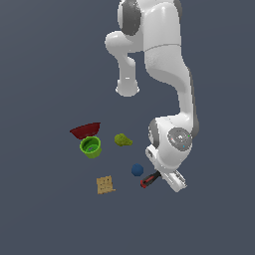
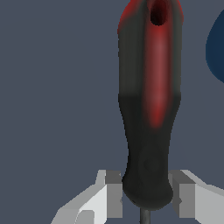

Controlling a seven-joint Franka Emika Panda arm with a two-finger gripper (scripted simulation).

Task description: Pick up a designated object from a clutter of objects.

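The gripper (image 2: 146,199) is sitting low over the floor with its fingers (image 2: 111,192) closed on the screwdriver (image 2: 148,109) from both sides — straddling the narrow black end of the handle, where the thin shaft begins. No gaps are showing on either side, so the pads are pressing. The handle's long axis is running straight away from the gripper, crosswise to the closing direction, which looks right for a pinch. In the exterior view the screwdriver (image 1: 149,179) is lying under the wrist, with the blue ball (image 1: 137,170) just beside its red end.
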